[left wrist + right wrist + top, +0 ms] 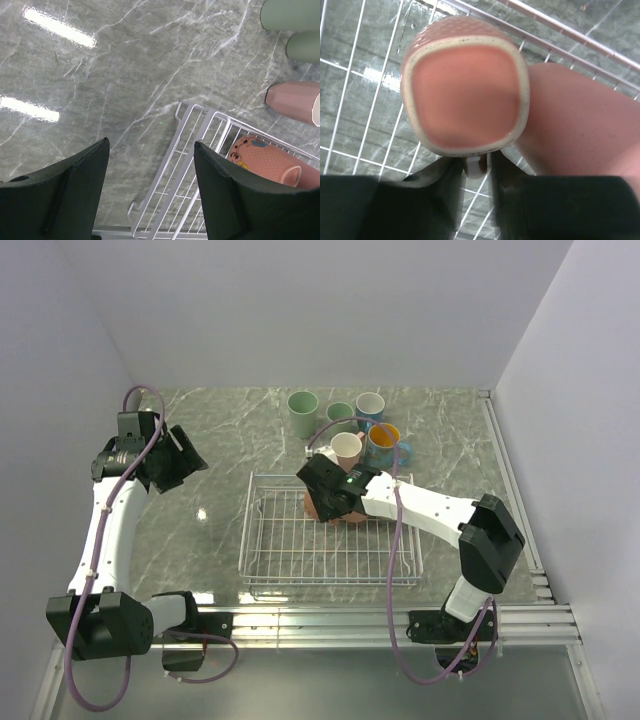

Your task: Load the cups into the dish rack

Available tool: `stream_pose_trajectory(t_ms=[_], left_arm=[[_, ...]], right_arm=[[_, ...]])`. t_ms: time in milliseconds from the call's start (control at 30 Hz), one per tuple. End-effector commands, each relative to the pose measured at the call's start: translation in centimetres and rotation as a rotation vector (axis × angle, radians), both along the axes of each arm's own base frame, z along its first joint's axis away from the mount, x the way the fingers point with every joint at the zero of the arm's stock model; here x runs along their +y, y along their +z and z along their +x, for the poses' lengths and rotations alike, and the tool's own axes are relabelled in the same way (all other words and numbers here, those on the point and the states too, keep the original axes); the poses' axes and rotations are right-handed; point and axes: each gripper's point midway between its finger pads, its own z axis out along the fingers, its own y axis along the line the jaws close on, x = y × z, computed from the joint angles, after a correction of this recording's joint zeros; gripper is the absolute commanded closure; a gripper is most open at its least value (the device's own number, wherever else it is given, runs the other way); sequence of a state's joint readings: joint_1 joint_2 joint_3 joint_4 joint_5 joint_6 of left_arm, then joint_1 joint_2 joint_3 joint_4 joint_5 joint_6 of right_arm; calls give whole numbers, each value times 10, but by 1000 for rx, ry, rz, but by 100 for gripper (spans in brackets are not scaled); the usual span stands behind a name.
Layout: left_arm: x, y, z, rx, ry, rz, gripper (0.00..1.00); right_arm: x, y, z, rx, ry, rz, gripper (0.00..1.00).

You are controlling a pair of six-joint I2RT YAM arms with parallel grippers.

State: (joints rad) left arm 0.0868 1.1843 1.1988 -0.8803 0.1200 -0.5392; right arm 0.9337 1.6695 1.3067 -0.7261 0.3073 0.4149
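Note:
The white wire dish rack (290, 550) sits mid-table. My right gripper (328, 498) is over its far right part, opening around the handle of a salmon mug (465, 95) whose cream-rimmed mouth faces the wrist camera; the handle is between the fingers just below the rim. A second salmon cup (580, 125) lies in the rack beside it; the first mug shows in the left wrist view (270, 162) with a flower mark. My left gripper (182, 455) is open and empty above the table left of the rack (200, 130). Behind the rack stand a pink cup (346, 450) and a blue mug (383, 443).
At the back stand a tall sage green cup (302, 412), a smaller sage green cup (340, 416) and a blue cup (370, 406). White walls close the table on three sides. A metal rail (400, 612) runs along the near edge.

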Motion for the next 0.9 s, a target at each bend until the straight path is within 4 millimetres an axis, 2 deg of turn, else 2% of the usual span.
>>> stream_pose_trajectory(t_ms=[0,100,133,167,233,333,500,533,567,633,667,733,767,833,867], left_arm=[[1,6,4,-38,-17,7,27],[3,6,4,-37,-14,22,27],[4,6,4,-37,-14,28,27],[4,7,4,-40,-17,30,27],[5,9,5,-43,-17,39,26],[7,14,8,-52,-13,47,26],[8,19,15,-62,-21,55,27],[8,21,18,-63,-25,59,27],[9,23,20,-67,-24,68,28],[7,25,27,-70,-38,62,28],[4,32,31,-89,-51,51,29],[1,35,40,-95,-60,28,30],[-2,42,46,-118,-73,14,31],[-11,45,57,-126,-86,-35,31],[-15,54,65,-156,-90,-48,31]], right_arm=[[0,20,5,-58,-37,25,42],[-1,26,3,-65,-42,40,25],[-1,29,3,-66,-41,46,23],[1,36,2,-72,-36,62,15],[1,44,2,-75,-37,69,14],[6,68,3,-98,-31,109,14],[15,122,4,-151,-16,199,13],[13,130,2,-155,-14,201,13],[14,149,3,-181,-14,234,13],[8,164,3,-206,-26,242,13],[5,180,4,-233,-34,269,13],[-1,191,1,-250,-34,275,12],[-6,199,1,-272,-44,282,11],[-11,203,1,-283,-51,282,10],[-14,202,1,-283,-56,281,10]])
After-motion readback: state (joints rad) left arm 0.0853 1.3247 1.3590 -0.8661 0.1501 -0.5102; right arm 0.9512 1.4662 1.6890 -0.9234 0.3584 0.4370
